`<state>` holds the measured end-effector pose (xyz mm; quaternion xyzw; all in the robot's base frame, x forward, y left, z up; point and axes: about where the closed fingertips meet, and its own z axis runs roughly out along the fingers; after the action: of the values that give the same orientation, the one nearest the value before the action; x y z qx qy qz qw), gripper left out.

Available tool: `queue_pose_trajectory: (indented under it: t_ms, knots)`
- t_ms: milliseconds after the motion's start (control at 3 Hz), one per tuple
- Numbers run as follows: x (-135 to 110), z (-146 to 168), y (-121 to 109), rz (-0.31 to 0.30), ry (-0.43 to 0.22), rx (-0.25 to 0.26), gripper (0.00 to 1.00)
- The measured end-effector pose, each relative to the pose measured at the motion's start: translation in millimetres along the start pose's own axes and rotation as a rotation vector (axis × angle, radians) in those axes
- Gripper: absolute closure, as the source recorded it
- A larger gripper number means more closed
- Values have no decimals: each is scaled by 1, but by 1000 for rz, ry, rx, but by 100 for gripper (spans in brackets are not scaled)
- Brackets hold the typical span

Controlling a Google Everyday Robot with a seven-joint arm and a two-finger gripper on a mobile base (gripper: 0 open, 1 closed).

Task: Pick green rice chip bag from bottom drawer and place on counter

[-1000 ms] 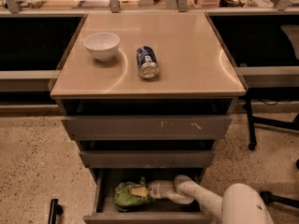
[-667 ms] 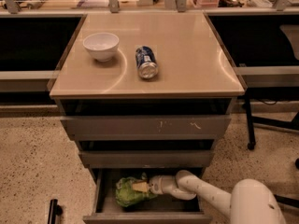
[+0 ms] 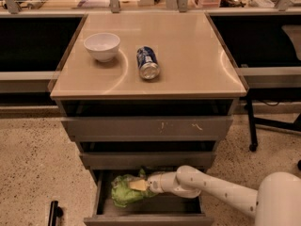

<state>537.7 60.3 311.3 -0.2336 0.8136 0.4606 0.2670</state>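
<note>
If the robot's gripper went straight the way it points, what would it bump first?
The green rice chip bag. The gripper is at the bottom drawer, pointing left in the picture, and the bag is held right at its tip.

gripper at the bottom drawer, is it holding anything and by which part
Yes. The gripper is holding the right side of the green rice chip bag and lifting it from the bottom drawer.
</note>
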Motion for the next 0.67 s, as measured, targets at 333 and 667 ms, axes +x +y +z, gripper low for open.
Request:
queue_pose_trajectory:
  t_ms: [333,667]
  knots:
    - [-16,-15,37,-43,16,3,100]
    - [-16,-15,37,-43,16,3,100]
